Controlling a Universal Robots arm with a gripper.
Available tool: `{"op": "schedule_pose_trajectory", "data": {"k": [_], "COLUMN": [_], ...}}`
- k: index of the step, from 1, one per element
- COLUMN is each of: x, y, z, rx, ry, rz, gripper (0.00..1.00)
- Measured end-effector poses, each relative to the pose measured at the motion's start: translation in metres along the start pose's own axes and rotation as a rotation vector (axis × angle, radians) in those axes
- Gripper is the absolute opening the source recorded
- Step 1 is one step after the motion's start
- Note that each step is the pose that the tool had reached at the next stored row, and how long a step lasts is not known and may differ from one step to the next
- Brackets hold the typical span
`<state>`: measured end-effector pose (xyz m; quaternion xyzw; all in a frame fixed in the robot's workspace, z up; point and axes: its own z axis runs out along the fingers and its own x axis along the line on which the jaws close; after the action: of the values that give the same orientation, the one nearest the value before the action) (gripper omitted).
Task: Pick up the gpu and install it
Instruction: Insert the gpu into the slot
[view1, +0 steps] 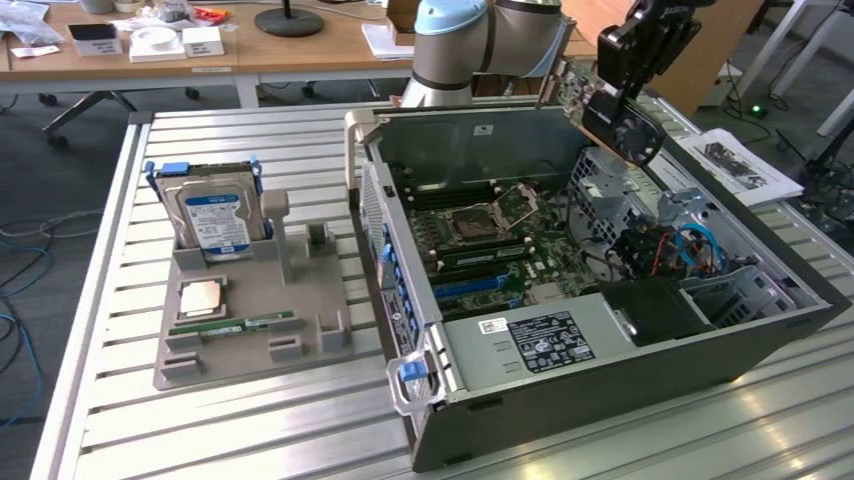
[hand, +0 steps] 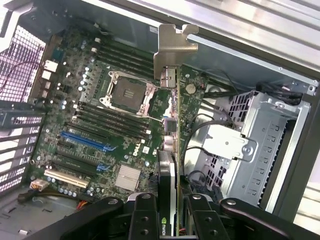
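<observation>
Above the open computer case, near its far rim, the gpu hangs in the air. Partly closed jaws clamp it, pressing both faces of the card. From the wrist, its silver end bracket juts out over the motherboard. The case lies on a slatted metal desk, beside a grey tray holding a hard drive.

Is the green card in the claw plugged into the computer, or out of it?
Out. The claw holds the gpu in the air above the open case, clear of the motherboard.
</observation>
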<state>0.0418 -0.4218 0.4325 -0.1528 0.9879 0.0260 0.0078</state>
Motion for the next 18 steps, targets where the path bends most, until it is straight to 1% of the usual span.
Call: {"op": "schedule_pose_trajectory", "data": {"k": [11,14,18], "x": [0.0,0.0,0.0], "y": [0.0,0.0,0.0], "z": [0.0001,0.0,0.0001], "rx": [-0.0002,-0.0008,-0.0022], "ry": [0.0003,0.0018,0.0045], "rz": [-0.007,-0.036,-0.091], "gripper": [0.27,0.27,0.27]}}
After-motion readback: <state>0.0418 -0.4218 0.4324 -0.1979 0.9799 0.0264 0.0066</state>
